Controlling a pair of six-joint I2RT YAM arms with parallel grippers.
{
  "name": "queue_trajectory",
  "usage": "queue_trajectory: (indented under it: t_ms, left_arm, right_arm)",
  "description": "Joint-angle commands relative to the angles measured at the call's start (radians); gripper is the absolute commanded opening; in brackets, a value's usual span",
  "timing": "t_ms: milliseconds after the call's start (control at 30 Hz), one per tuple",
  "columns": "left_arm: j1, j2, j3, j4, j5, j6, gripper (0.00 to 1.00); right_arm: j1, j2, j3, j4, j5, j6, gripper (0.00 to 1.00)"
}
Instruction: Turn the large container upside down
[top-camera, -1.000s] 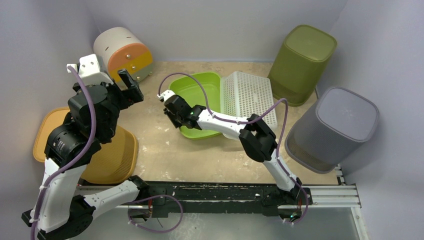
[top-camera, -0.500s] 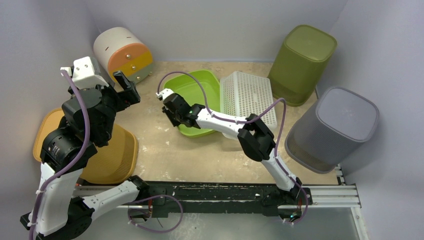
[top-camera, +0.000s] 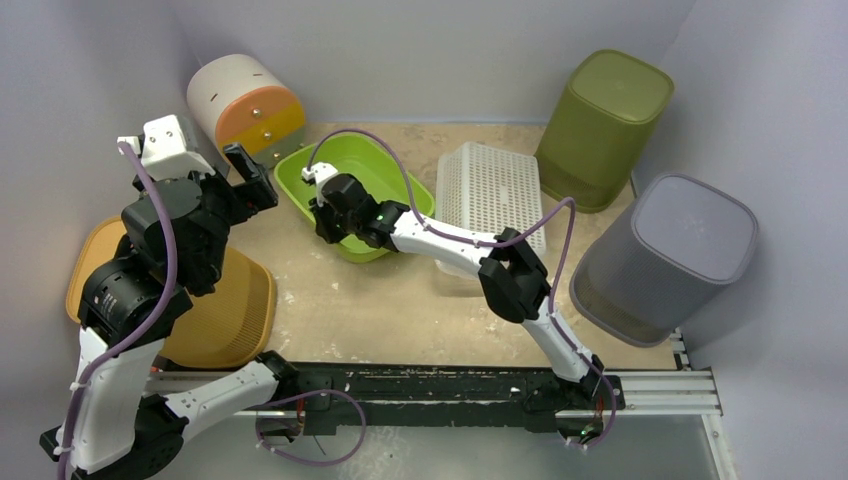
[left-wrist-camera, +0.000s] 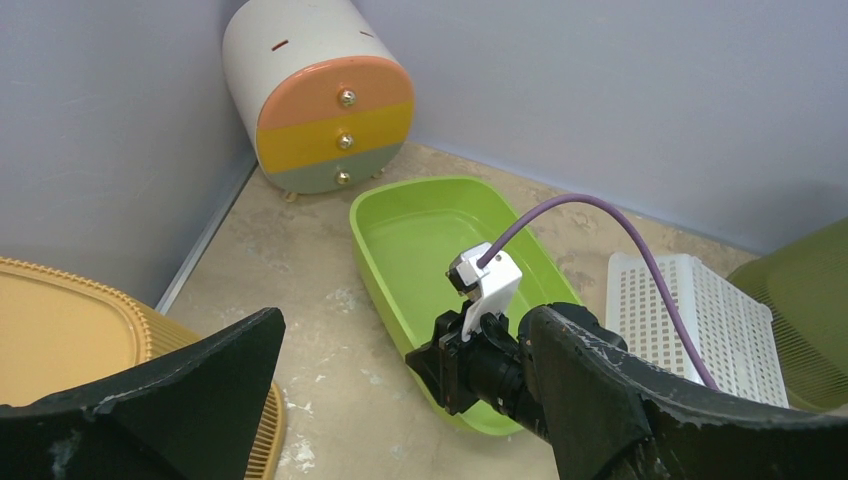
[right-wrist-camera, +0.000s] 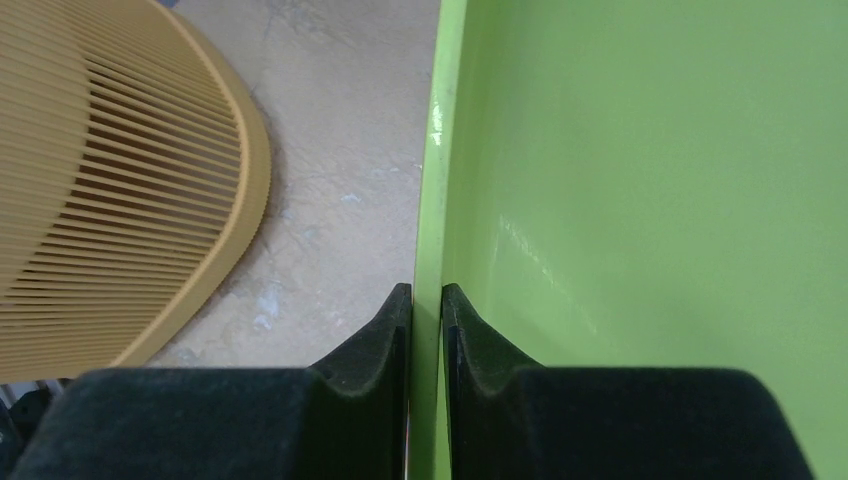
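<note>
Toward the far middle of the table (top-camera: 400, 300) the green tub (top-camera: 385, 170) lies open side up, not yet turned. Whether its near end is off the table I cannot tell.

The biggest risk, I judge, is the tub itself. It is broad and held by one thin wall only, so as it lifts it may swing on that single pinch or slide out and drop back upright.

Next is what it could sweep into. The yellow basket (top-camera: 225, 310) sits near-left of it, the white crate (top-camera: 495, 190) is just to its right, and the drawers (top-camera: 245, 105) stand far-left. A wide roll could knock any of them, or jam the rim against one.

The right tool (right-wrist-camera: 427, 295) is pressed together on the tub's near-left rim, one pad inside the wall and one outside. A shallow bite there would slip.

The left tool (top-camera: 255, 178) hangs spread and empty just left of the tub, where a tipping rim might strike it.
</note>
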Motion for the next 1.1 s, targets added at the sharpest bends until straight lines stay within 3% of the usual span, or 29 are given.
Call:
queue_trajectory:
  t_ms: [0,367,500,733,867,1067]
  left_arm:
    - [-0.001,-0.002,0.005,0.011,-0.016,0.004,0.90]
    - [-0.002,0.015,0.060,-0.012,-0.008,0.007,0.90]
    - [-0.002,0.037,0.110,-0.041,-0.002,0.012,0.90]
    - [-0.002,0.086,0.215,-0.087,0.013,0.019,0.90]
    - [-0.002,0.091,0.231,-0.089,0.016,0.019,0.90]
    - [-0.002,0.101,0.245,-0.098,0.012,0.025,0.90]
  right_arm:
    - [0.006,-0.023,0.030,0.101,-0.054,0.043,0.00]
    - [-0.009,-0.111,0.041,0.215,-0.086,0.204,0.00]
    - [-0.056,-0.219,-0.106,0.448,-0.202,0.455,0.00]
    - [-0.118,-0.329,-0.227,0.653,-0.240,0.699,0.00]
    - [-0.173,-0.332,-0.388,0.852,-0.314,0.924,0.00]
    - [-0.194,-0.300,-0.546,0.996,-0.330,1.067,0.00]
